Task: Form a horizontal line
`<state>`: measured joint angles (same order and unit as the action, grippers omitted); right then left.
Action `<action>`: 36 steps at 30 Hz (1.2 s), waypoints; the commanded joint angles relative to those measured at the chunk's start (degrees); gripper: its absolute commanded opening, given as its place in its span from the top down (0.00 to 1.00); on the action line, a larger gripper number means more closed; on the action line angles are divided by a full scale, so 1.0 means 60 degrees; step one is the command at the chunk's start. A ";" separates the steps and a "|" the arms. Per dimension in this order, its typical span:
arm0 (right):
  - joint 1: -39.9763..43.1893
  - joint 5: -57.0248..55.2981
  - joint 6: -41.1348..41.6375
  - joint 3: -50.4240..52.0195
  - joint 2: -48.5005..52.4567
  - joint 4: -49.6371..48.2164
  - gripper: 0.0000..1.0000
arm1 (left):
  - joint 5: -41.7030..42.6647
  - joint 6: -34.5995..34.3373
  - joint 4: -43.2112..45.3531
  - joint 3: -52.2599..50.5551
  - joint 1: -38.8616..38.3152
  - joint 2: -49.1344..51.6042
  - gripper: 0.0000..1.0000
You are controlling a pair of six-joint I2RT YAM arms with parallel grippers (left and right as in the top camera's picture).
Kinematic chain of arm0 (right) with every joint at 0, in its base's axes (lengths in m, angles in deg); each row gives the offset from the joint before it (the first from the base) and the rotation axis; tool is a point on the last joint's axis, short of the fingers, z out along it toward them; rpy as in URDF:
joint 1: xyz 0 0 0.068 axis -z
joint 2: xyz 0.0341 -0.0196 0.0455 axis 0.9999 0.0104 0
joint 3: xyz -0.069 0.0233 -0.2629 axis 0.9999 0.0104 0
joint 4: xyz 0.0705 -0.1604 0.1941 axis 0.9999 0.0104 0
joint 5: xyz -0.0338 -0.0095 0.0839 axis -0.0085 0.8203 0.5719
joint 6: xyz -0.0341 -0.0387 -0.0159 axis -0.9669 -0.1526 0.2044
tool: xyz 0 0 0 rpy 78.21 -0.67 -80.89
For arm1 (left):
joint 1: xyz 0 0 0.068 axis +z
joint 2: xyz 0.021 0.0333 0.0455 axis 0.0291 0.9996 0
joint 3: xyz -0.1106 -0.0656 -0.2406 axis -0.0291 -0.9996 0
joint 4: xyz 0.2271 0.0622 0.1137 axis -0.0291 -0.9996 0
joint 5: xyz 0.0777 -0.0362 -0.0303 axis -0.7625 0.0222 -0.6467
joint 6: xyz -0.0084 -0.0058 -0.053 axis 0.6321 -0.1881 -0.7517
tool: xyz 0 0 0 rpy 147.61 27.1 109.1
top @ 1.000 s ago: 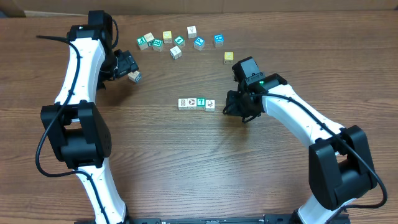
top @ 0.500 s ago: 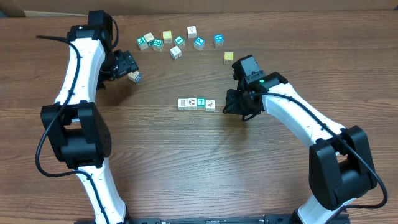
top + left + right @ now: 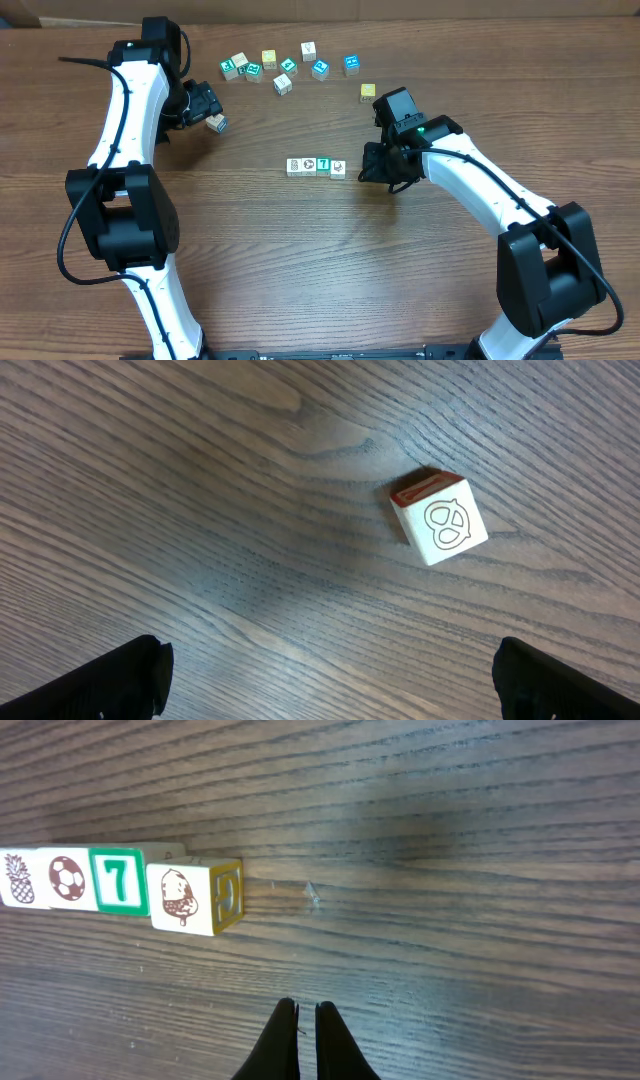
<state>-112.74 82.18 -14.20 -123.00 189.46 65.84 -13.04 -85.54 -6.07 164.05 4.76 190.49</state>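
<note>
You are seeing the horizontal line point(image 3: 316, 167) sitting mid-table, four cubes touching; little seems left. Your right gripper point(image 3: 300, 1038) is pinching closed on nothing just right of it. Your left gripper point(image 3: 330, 678) is gaping wide above a loose cube point(image 3: 439, 525), far left.

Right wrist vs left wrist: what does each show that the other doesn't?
Only right wrist: the horizontal line of four cubes, printed pineapple, ball, green 7 and acorn, set side by side. The right gripper is near its acorn end, jaws shut, not touching it.
Only left wrist: one loose cube with a pretzel print, lying askew to the wood grain. The left gripper has its jaws wide open, with nothing between them.
Both: the wood table.
</note>
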 commanded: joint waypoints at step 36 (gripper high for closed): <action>0.0033 -0.0346 -0.0168 -0.0306 0.0047 0.0641 0.96 | -0.0047 0.0084 0.0015 0.0146 -0.0084 0.0091 0.00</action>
<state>-112.74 77.42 -15.44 -126.21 189.46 70.50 -13.04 -85.54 -6.04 164.05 4.76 190.49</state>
